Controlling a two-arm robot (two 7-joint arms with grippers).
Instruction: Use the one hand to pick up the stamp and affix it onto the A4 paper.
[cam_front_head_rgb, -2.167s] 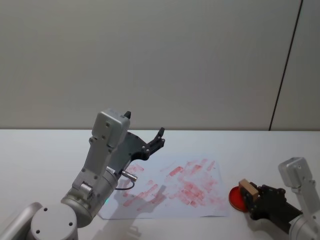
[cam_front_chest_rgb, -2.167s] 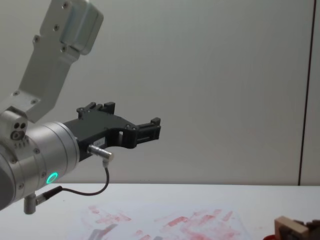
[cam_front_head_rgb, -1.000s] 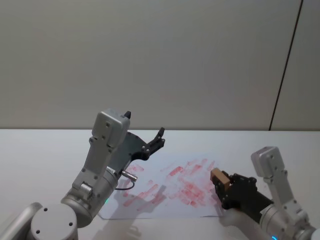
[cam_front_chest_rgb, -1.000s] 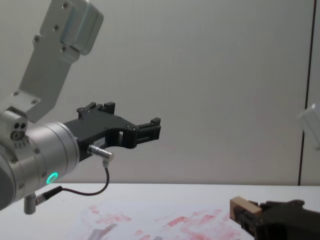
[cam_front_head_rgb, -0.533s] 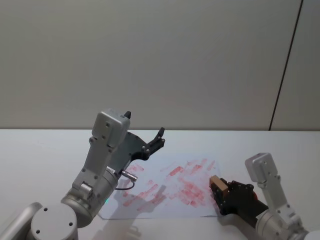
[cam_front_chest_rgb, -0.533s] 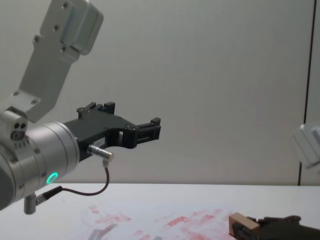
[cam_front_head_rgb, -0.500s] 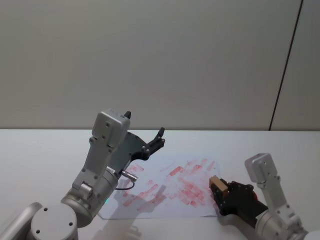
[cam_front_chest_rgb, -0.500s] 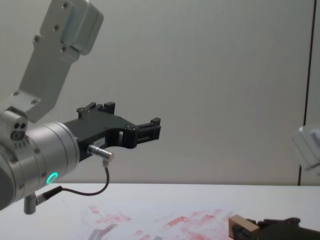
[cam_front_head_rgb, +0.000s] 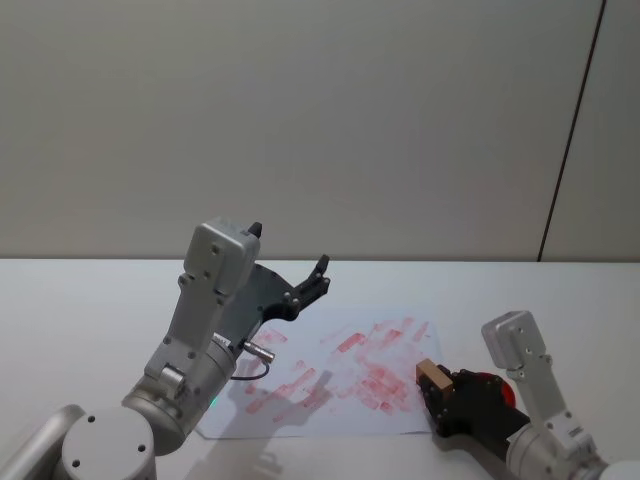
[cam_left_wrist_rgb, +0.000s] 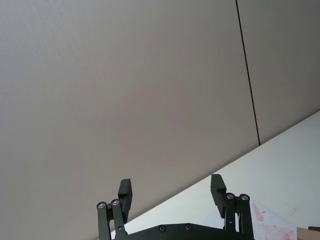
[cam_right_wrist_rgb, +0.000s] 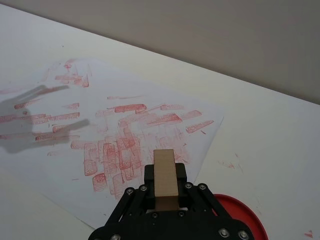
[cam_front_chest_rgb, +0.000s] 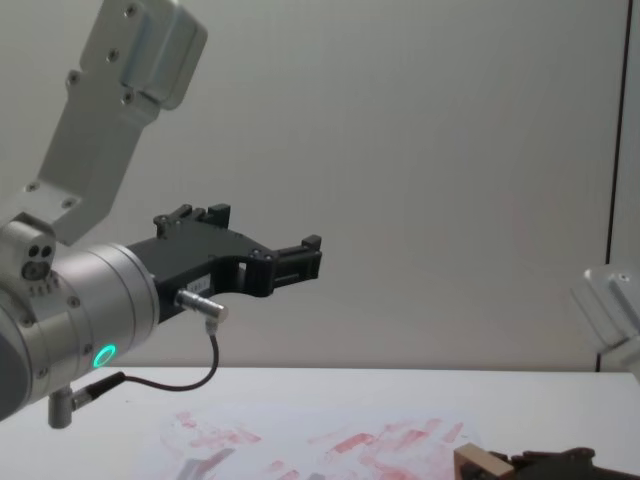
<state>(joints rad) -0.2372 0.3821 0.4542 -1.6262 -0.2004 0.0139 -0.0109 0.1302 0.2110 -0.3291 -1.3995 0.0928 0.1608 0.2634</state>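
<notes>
The stamp (cam_front_head_rgb: 433, 377) is a pale wooden block held in my right gripper (cam_front_head_rgb: 438, 386), which is shut on it. It hangs low over the near right corner of the A4 paper (cam_front_head_rgb: 331, 411), a white sheet smeared with red marks. In the right wrist view the stamp (cam_right_wrist_rgb: 165, 176) stands between the black fingers of the right gripper (cam_right_wrist_rgb: 165, 184), above the edge of the paper (cam_right_wrist_rgb: 102, 95). In the chest view the stamp (cam_front_chest_rgb: 477, 462) sits just over the sheet (cam_front_chest_rgb: 330, 442). My left gripper (cam_front_head_rgb: 319, 274) is held open in the air above the paper's left half.
A red round ink pad (cam_right_wrist_rgb: 242, 218) lies on the white table right of the paper, partly under my right gripper. The left arm's shadow (cam_front_head_rgb: 290, 392) falls on the sheet. A plain wall stands behind the table.
My right gripper has carried the stamp from the red pad leftward and down to the paper's right corner. The left arm has not moved.
</notes>
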